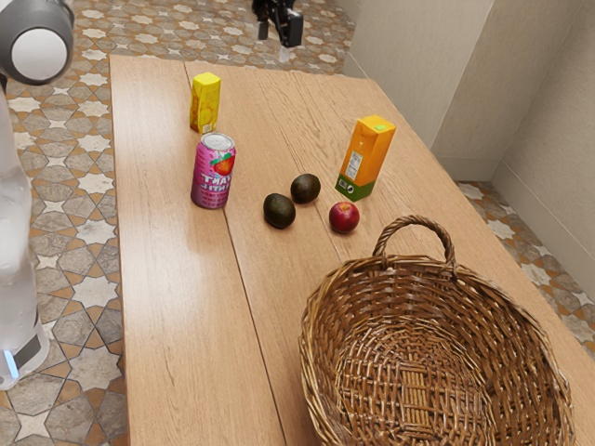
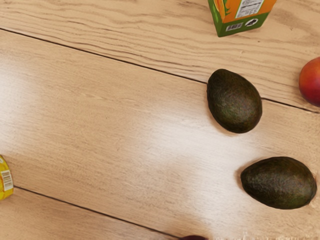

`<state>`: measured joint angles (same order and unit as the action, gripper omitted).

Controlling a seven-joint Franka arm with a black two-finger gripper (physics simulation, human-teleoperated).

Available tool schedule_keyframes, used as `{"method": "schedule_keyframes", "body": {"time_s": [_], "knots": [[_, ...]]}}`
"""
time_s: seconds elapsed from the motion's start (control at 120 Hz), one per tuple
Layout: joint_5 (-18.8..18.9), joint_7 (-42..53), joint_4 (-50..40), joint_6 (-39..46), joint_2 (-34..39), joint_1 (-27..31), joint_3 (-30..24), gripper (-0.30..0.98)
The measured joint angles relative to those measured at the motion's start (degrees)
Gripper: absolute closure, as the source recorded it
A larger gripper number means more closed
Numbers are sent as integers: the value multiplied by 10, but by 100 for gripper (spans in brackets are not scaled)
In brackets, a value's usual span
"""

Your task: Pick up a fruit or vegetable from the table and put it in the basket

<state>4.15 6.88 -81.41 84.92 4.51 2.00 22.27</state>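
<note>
- Thing: pick is open, two avocados or red fruit (image 1: 344,217). Best bet looks like first avocado (image 2: 234,101), the one nearer orange carton (image 1: 365,158); lies on bare surface (image 1: 177,307).
- Beside it: second avocado (image 2: 279,182), off its blunt end, small gap in wrist view. Red fruit near both.
- Jaws: look well parted, nothing held. Hand (image 1: 277,33) is high, toward far end of surface in exterior view.
- Step in hand: approach. Shift over first avocado while high, center on it, then straight down.
- Turn: set jaws across its narrow width, not end to end; that should put the fingers on its flanks, clear of second avocado.
- Depth: get pads around the widest part before closing. Too high and the rounded skin likely squeezes out and rolls.
- Grip: firm, even; probably smooth-ish and hard, so off-center contact would spin it.
- Watch: don't clip orange carton or second avocado going down. Soda can (image 1: 214,171) and yellow carton (image 1: 205,102) stand farther off.
- After: lift straight, high enough for basket (image 1: 507,321) rim and its upright handle (image 1: 415,223). Release low over the middle.
- Progress: nothing picked, basket empty inside as far as seen.
</note>
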Motion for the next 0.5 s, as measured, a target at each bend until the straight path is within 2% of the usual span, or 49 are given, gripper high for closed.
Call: {"method": "schedule_keyframes", "body": {"time_s": [0.083,0.133,0.2,0.267,0.4,0.5], "knots": [[-3,11,0,-3,0,-32,8,2],[-18,14,2,-7,1,-46,30,2],[-19,18,93,-21,24,-31,21,2],[-10,27,127,-31,15,-38,12,2],[-1,42,132,-44,-32,-50,14,2],[1,52,102,-49,-57,-48,6,2]]}}
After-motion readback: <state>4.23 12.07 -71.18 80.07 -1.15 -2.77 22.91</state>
